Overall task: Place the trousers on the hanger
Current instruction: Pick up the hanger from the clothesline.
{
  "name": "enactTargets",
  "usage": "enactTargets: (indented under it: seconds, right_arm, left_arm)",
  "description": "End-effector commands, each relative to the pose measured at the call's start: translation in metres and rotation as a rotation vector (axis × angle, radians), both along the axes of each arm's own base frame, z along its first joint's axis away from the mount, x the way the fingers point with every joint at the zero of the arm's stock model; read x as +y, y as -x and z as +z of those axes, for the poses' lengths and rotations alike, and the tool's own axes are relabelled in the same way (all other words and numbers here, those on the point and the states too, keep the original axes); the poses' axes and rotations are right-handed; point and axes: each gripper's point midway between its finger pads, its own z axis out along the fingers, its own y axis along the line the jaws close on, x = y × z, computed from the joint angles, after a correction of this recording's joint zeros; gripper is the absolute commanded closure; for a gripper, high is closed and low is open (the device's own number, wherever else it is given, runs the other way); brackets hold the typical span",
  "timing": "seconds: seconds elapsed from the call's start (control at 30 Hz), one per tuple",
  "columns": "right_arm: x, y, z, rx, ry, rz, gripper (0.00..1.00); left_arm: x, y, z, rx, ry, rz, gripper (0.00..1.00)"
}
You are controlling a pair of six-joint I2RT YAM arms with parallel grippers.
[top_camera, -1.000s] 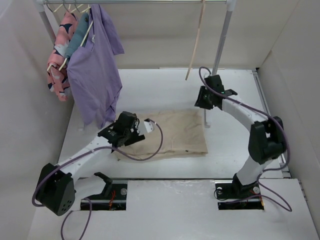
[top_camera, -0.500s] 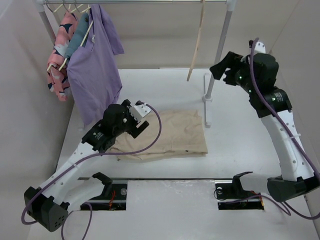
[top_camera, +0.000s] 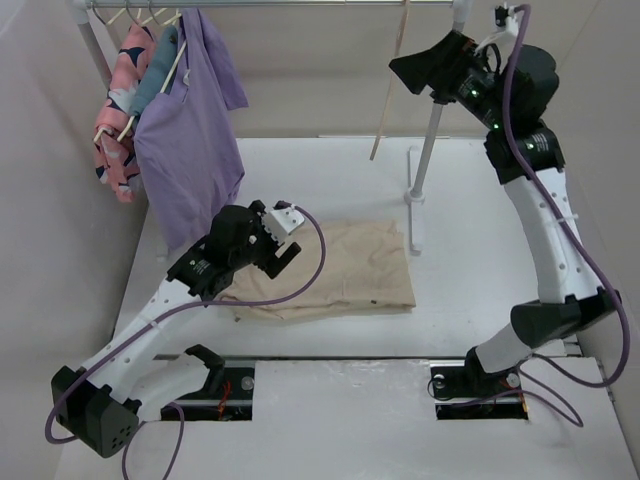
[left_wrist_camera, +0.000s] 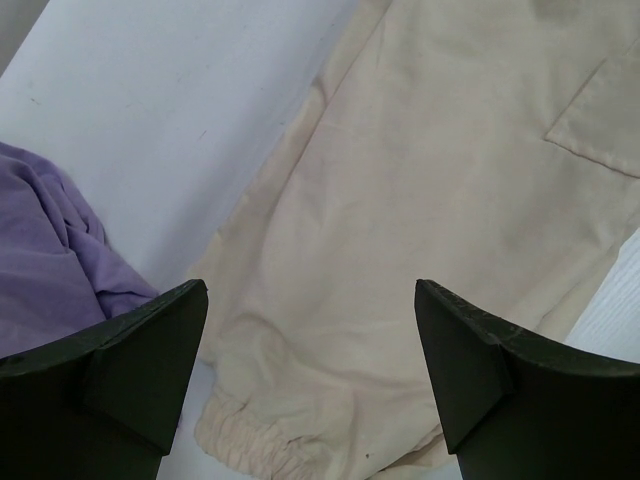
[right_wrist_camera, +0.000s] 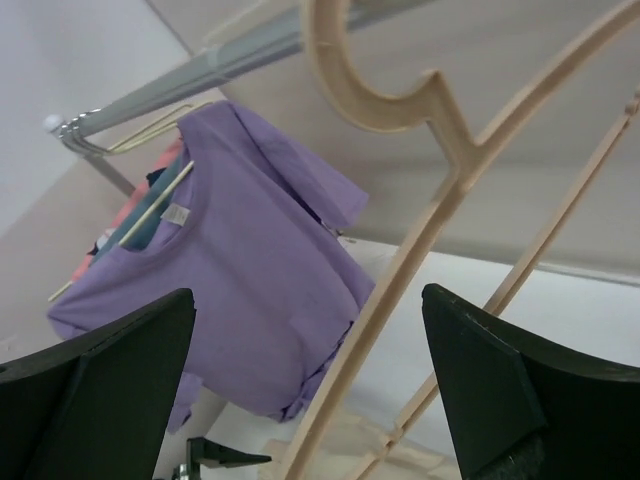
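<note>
Nothing is done yet: the trousers (top_camera: 350, 265) lie on the surface (top_camera: 330, 180) and the hanger (top_camera: 391, 90) hangs bare. The left tool (left_wrist_camera: 310, 300) and right tool (right_wrist_camera: 308, 300) are both spread and empty.

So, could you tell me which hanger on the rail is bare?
The pale hanger near the right gripper; those at the left carry a purple shirt and pink garment.

The left arm (top_camera: 150, 320) reaches low and forward, the left gripper (top_camera: 283, 250) angled down with jaws spread, while the right arm (top_camera: 545, 210) stretches tall, the right gripper (top_camera: 415, 70) raised high, jaws wide apart.
</note>
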Motion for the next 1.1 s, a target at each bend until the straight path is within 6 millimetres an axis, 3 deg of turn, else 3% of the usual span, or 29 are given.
enactTargets:
  seconds: [0.0, 0.23, 0.33, 0.4, 0.47, 0.5, 0.57, 0.6, 0.67, 0.93, 1.07]
  right_arm:
    - [0.010, -0.021, 0.003, 0.019, -0.074, 0.034, 0.00]
    - [0.017, -0.059, -0.029, 0.093, -0.072, -0.002, 0.03]
    - [0.031, -0.054, -0.024, 0.059, -0.069, 0.071, 0.19]
    - [0.037, -0.052, -0.027, 0.061, -0.066, 0.091, 0.40]
    - [0.037, -0.053, -0.032, 0.063, -0.066, 0.091, 0.51]
    - [0.038, -0.053, -0.036, 0.065, -0.063, 0.101, 0.62]
    - [0.037, -0.048, -0.034, 0.048, -0.067, 0.102, 0.75]
    - [0.041, -0.047, -0.036, 0.048, -0.067, 0.111, 0.88]
    - [0.042, -0.043, -0.032, 0.031, -0.069, 0.122, 0.98]
    - [0.053, -0.030, -0.015, -0.057, -0.040, 0.178, 1.00]
    - [0.075, -0.011, -0.006, -0.131, 0.005, 0.224, 1.00]
  left_arm:
    - [-0.006, 0.000, 0.027, -0.049, 0.044, -0.022, 0.18]
    - [-0.006, 0.001, 0.025, -0.044, 0.037, -0.035, 0.18]
    - [-0.006, 0.001, 0.025, -0.044, 0.037, -0.035, 0.18]
    - [-0.006, 0.001, 0.025, -0.044, 0.037, -0.035, 0.18]
    - [-0.006, 0.001, 0.025, -0.044, 0.037, -0.035, 0.18]
    - [-0.006, 0.001, 0.025, -0.044, 0.037, -0.035, 0.18]
    - [-0.005, 0.002, 0.023, -0.041, 0.027, -0.039, 0.18]
    - [-0.005, 0.002, 0.023, -0.041, 0.027, -0.039, 0.18]
    - [-0.005, 0.002, 0.023, -0.041, 0.027, -0.039, 0.18]
    - [-0.003, -0.001, 0.025, -0.064, 0.010, -0.034, 0.18]
    - [-0.002, -0.002, 0.026, -0.069, 0.003, -0.039, 0.18]
